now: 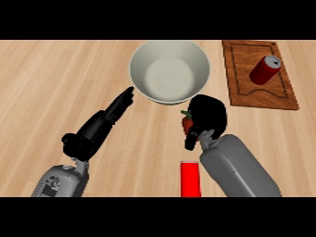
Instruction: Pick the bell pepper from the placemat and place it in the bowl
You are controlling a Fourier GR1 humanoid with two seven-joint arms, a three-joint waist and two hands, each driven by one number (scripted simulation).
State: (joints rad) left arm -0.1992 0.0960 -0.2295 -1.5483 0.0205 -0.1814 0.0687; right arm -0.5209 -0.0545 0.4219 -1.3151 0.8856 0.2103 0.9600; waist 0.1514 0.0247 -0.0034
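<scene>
A red bell pepper (187, 123) with a green stem peeks out at the left side of my right hand (209, 116), whose black fingers curl round it and hide most of it. The hand hovers just below the near rim of the cream bowl (169, 70), which stands at the counter's upper middle with nothing in it. A red placemat (191, 178) shows as a narrow strip at the lower edge, to the left of my right forearm. My left hand (112, 113) is open, fingers straight, pointing up toward the bowl's left side, apart from it.
A brown wooden cutting board (246, 92) lies at the upper right, with a red can (265, 70) standing on it. The counter is light wood planks.
</scene>
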